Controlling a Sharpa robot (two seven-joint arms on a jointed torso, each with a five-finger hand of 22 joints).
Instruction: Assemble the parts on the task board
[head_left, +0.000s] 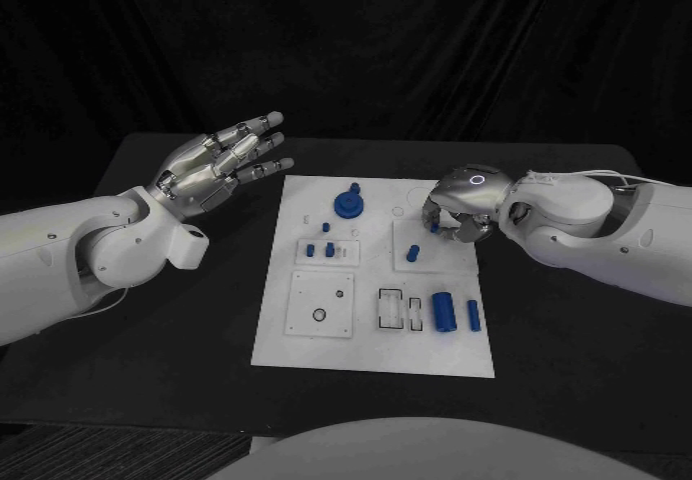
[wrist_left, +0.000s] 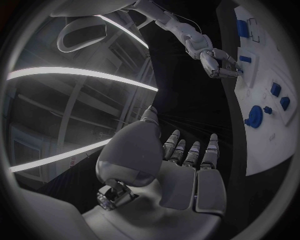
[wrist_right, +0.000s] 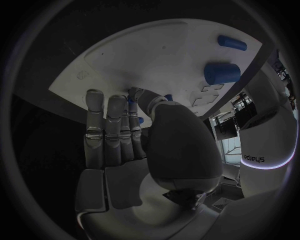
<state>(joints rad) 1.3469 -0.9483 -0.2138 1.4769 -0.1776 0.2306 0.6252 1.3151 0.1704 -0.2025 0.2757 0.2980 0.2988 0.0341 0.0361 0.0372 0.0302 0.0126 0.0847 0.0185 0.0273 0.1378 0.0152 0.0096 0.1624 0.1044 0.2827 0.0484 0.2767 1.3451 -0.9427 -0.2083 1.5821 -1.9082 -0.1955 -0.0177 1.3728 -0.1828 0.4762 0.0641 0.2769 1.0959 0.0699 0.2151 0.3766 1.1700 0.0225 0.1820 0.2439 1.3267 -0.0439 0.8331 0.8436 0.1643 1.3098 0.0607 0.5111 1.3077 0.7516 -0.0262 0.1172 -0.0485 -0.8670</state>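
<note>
Right hand (head_left: 464, 210) pinches a small blue part (head_left: 434, 226); left hand (head_left: 219, 160) hovers released.
The part looks light, stiff and slippery; fingertips should hold its sides over the task board (head_left: 289, 345).

the right hand (head_left: 464, 208) is covering the board's (head_left: 372, 345) far right corner, and its curled fingers (wrist_right: 111, 131) are pinching a small blue part (wrist_right: 167, 97), still partly in sight. the left wrist view is cutting the board off at its rim. small slots (head_left: 414, 313) on the board are reading too small to identify.
</note>
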